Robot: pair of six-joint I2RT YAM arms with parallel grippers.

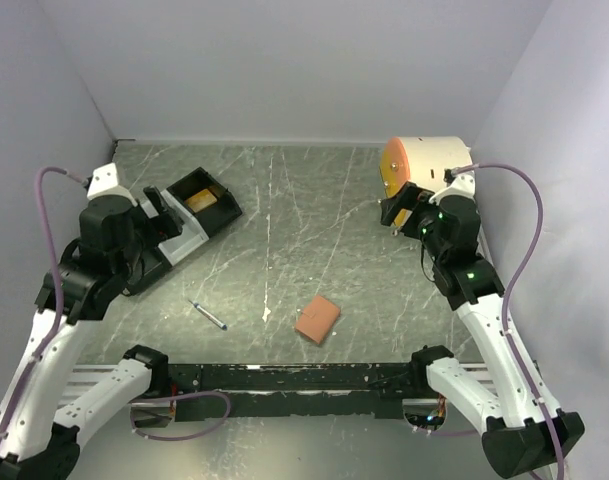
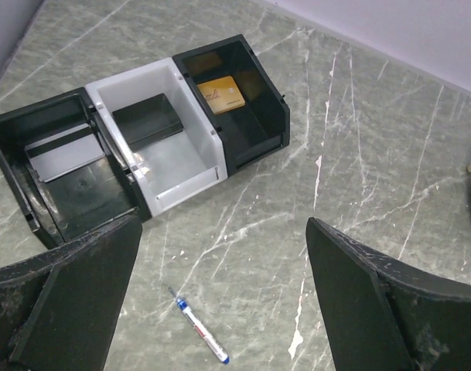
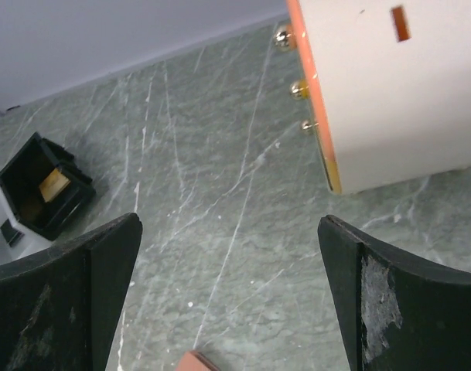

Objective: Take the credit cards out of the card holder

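1. The card holder [image 1: 317, 319] lies shut and flat on the table [image 1: 314, 215], low in the centre of the overhead view, slightly askew, with nothing touching it. One gold credit card shows in the tray; I take it the others sit inside the fold.
2. Neither arm is on it. The left tool [image 2: 223, 232] hangs empty with its fingers wide apart above the tray [image 2: 154, 139] at centre left. The right tool [image 3: 229, 224] is just as spread and empty beside the pale drum [image 3: 390, 93] at upper right. Only a corner of the holder peeps in at the bottom of its wrist view.
3. What worries me is that the holder is thin and closed on a smooth stone top. Fingers could skid and shove it along instead of lifting it. With one arm alone, the flap may not stay open, or the cards may spill out together.
4. A pen [image 1: 207, 315] lies near its left side and could get swept along by a low approach.
5. There is open table all round the holder, most of it above. The front edge runs close below it, so a push that way risks a drop. The drum and tray crowd the arms' own corners.
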